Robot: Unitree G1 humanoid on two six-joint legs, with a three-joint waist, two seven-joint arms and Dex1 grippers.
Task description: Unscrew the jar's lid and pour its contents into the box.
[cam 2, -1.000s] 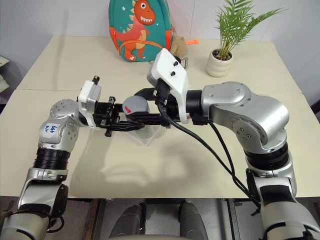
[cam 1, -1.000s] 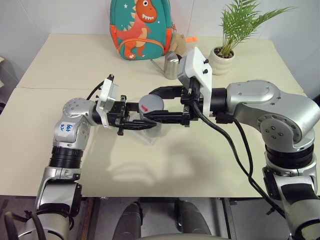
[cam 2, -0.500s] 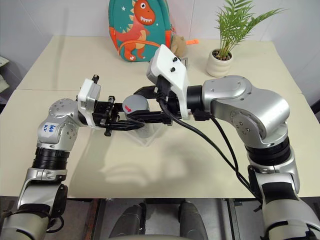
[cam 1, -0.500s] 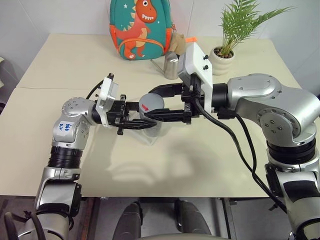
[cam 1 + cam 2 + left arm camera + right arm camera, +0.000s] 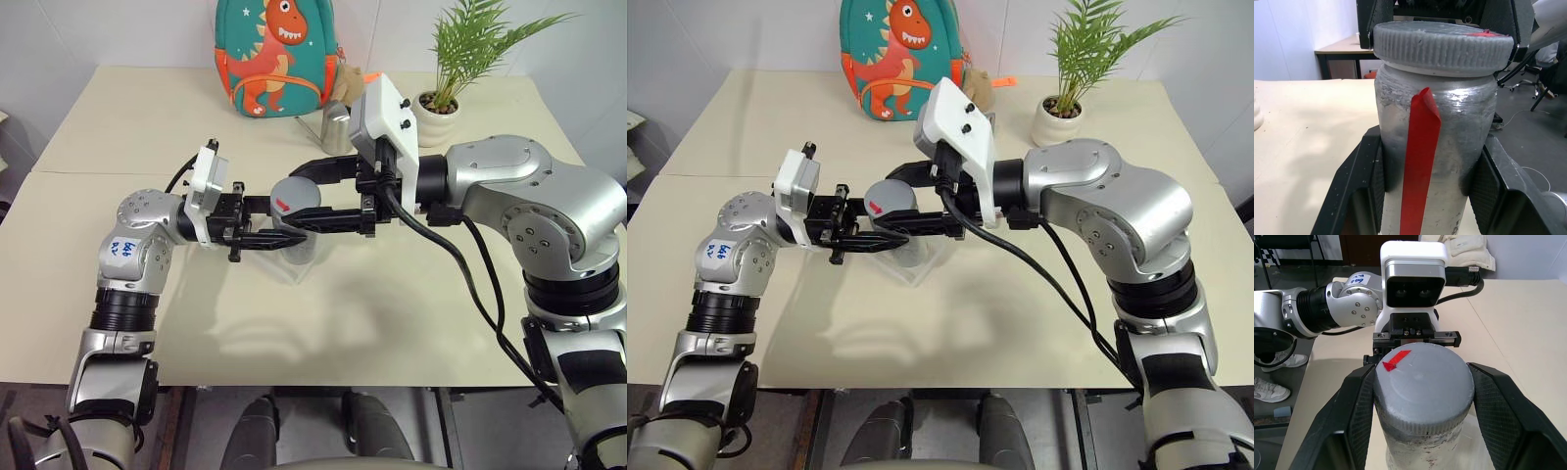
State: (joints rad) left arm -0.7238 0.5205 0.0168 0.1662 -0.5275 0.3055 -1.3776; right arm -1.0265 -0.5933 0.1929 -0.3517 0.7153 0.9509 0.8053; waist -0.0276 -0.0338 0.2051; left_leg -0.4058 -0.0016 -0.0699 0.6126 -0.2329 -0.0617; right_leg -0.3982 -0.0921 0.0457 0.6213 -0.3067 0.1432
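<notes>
From the head camera, the jar (image 5: 297, 238) sat right between the two grippers, held up off the table (image 5: 392, 294). The left gripper (image 5: 279, 238) came in from the left, its fingers clamped on the jar's body, and the right gripper (image 5: 312, 201) reached in from the opposite side with its fingers closed around the lid (image 5: 296, 196), just above the left one's grip. The lid's little red mark faced up. Directly under the jar you could just about make out the box (image 5: 294, 266), a clear tray resting on the table below both grippers. Beyond the right gripper stood a steel watering can (image 5: 336, 127), and further back a dinosaur backpack (image 5: 278, 57) and a potted plant (image 5: 451, 73) against the white wall. The table itself was a plain beige top.

In the left wrist view, the jar (image 5: 1435, 147) stood upright and wedged between the left fingers (image 5: 1488, 186), with a strip of red tape (image 5: 1420, 161) running down its silvery side. The ribbed lid (image 5: 1442, 46) was seated on top, black right-gripper fingers hugging it from behind. Off past the table was a desk and dark floor.

In the right wrist view, the lid (image 5: 1422, 387) was squeezed between the right fingers (image 5: 1498, 406), the left gripper just beyond it underneath. A pair of sneakers (image 5: 1271, 391) sat on the floor past the table edge.
</notes>
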